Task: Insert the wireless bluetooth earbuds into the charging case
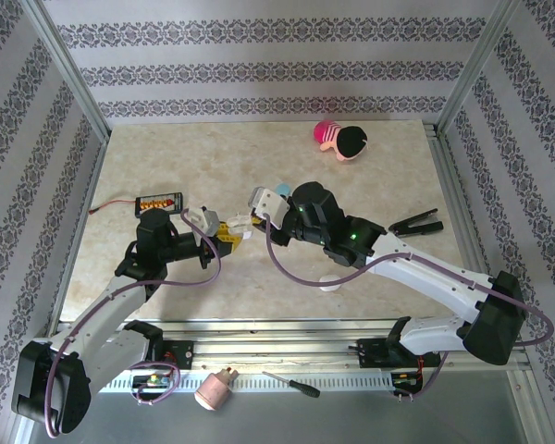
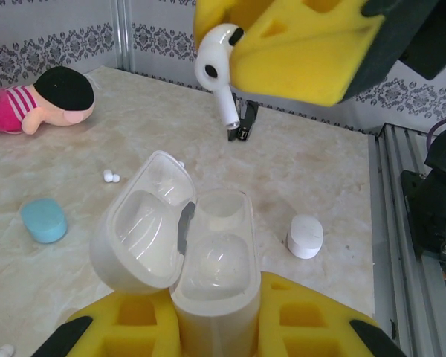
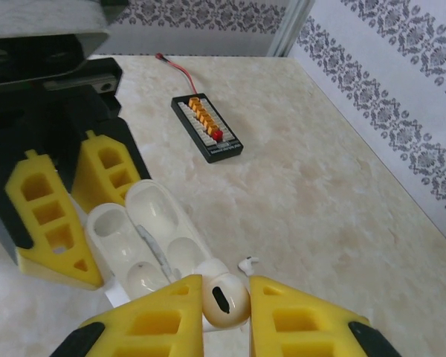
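My top external camera hangs high above and behind the rig, looking down and away over the whole counter [image 1: 213,157]. My left wrist camera sits just behind the left hand [image 2: 215,327], facing right across the counter, with the plush doll [image 2: 41,100] on the far side. My right wrist camera sits just behind the right hand [image 3: 224,312], facing left toward the connector board [image 3: 207,128]. Both wrist views share, very close, the open charging case [image 2: 208,260] and the earbud [image 2: 217,71]. From above I see that same spot small at mid-counter.
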{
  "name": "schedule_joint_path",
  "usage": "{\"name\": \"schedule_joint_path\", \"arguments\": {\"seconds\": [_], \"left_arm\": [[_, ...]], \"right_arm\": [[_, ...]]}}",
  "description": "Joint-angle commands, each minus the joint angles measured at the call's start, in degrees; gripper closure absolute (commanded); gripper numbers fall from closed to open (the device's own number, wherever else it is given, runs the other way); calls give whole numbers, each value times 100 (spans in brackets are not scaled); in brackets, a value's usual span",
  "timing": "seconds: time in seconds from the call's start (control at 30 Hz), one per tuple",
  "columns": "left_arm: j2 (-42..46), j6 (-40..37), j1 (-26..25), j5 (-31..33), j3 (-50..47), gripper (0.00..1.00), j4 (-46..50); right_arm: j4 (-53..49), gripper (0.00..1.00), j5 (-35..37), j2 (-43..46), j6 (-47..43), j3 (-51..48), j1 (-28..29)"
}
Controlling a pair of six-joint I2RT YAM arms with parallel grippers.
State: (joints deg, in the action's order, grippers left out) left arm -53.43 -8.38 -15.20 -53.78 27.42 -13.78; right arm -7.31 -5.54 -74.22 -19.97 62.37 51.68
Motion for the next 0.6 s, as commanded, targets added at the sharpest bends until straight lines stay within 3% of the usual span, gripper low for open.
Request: {"name": "schedule_joint_path", "arguments": {"seconds": [0.0, 0.57], "left_arm": [[43, 191, 70, -231, 250, 100, 25], [283, 283, 68, -239, 345, 100, 192]], "right_arm": [[282, 83, -235, 47, -178, -66, 78], [404, 83, -606, -312, -264, -120, 87]]}}
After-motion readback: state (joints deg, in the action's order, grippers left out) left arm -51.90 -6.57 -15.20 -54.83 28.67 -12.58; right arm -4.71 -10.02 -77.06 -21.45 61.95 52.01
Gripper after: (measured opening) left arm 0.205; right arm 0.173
